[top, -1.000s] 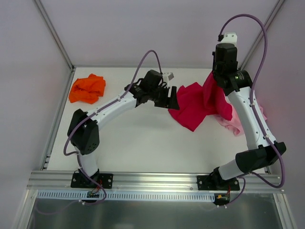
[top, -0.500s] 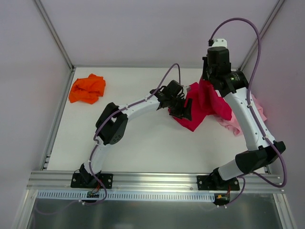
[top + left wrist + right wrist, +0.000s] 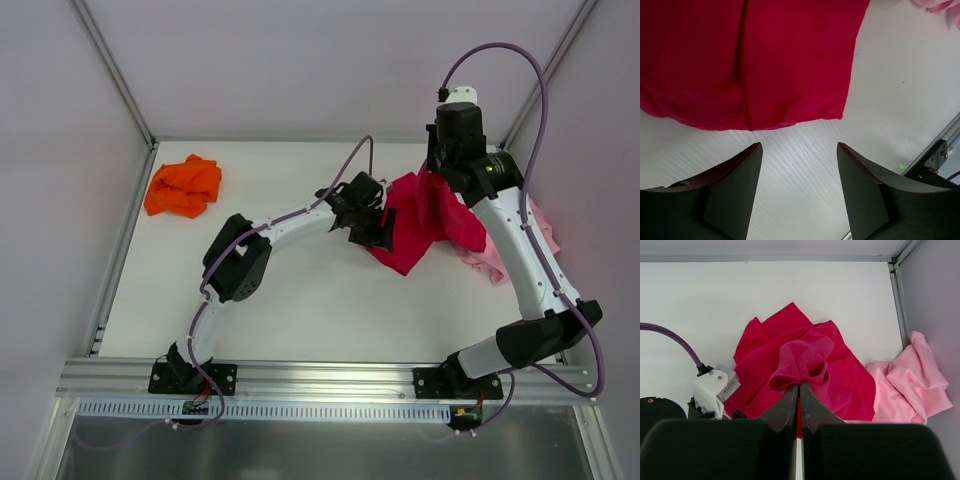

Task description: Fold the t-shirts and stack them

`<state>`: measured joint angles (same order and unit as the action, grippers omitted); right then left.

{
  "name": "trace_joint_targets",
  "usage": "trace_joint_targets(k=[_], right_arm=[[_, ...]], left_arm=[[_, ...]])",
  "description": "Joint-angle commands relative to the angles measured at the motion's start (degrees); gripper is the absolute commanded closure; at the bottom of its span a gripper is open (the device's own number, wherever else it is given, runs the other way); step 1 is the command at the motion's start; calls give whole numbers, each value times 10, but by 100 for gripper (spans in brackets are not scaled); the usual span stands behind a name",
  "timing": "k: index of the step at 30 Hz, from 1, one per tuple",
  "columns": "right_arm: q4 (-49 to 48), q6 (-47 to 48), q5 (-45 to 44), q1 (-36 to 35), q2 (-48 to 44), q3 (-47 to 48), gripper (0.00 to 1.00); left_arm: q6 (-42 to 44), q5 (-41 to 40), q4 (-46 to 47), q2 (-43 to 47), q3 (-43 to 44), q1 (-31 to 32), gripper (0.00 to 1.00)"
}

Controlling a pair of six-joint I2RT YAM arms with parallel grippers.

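The crimson t-shirt (image 3: 805, 360) is soft, light cloth that sags and bunches wherever nothing supports it. At the right end effector (image 3: 800, 386) a gathered fold of it is pinched between fingers (image 3: 786, 407) closed flat together, and the fabric drapes from that pinch down onto the bench (image 3: 300, 290). The left end effector (image 3: 799, 150) hovers low over the bench just short of the shirt's near hem, jaws spread apart with nothing between them. The hem in front of it lies flat, with a crease or seam running up from the edge.

The best hold looks to be a corner or hem edge rather than the middle — a mid-cloth pinch only gathers a lump, while two edge points held apart should let the shirt hang out flat. A thin layer lying on the bench may be hard to get under, and a shallow pinch could slip.

Beyond, the pale pink t-shirt (image 3: 910, 382) lies crumpled at the bench's right edge against the crimson one. The orange t-shirt (image 3: 183, 186) sits bunched at the far left, well apart.
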<state>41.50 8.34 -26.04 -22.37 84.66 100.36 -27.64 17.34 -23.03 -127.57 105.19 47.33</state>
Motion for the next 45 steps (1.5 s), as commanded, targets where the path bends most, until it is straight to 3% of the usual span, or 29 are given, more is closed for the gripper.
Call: trace_joint_targets(k=[1,40,45], right_arm=[[-5,10,1,-3,-29,4,99],[-8,12,28,-3,-36,-44,99],[-9,13,34,-2,-38,-49,99]], left_arm=[[2,-28,-1,-13,-6,0,38],[15,-76,3,-31,38,0,46],[16,-84,21,-24,26,0,62]])
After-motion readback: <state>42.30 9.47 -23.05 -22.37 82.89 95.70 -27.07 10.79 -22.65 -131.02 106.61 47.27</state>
